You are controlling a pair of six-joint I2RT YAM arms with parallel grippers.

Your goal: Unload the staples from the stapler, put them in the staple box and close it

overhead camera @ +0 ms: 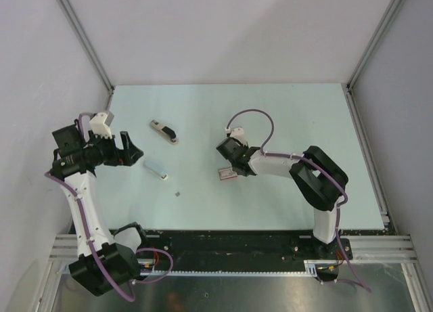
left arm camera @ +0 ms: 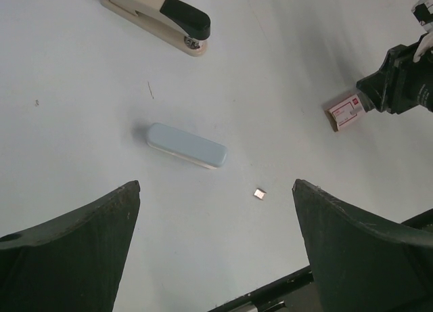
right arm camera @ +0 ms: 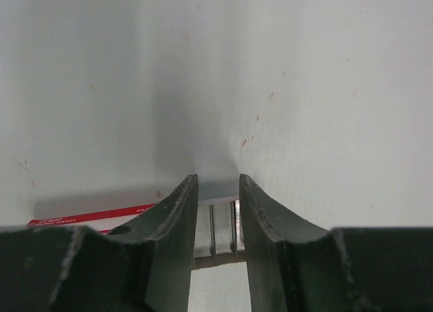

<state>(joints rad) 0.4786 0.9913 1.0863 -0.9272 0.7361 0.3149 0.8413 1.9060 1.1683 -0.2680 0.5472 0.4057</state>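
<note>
The stapler (overhead camera: 164, 131) is cream with a black top and lies closed on the table at the back left; it also shows in the left wrist view (left arm camera: 159, 17). A small red-and-white box (overhead camera: 225, 174) holding grey staple strips (right arm camera: 222, 227) lies mid-table. My right gripper (overhead camera: 231, 168) is down on the box's end, and in the right wrist view the right gripper (right arm camera: 218, 183) has its fingers narrowly apart, closed around a staple strip. My left gripper (overhead camera: 132, 149) hangs open and empty above the table's left side, clear of the stapler.
A pale grey-blue bar (left arm camera: 187, 145) lies between the stapler and the near edge, also seen from above (overhead camera: 155, 168). A tiny loose metal staple piece (left arm camera: 260, 193) lies near it. The black rail (overhead camera: 230, 241) runs along the near edge.
</note>
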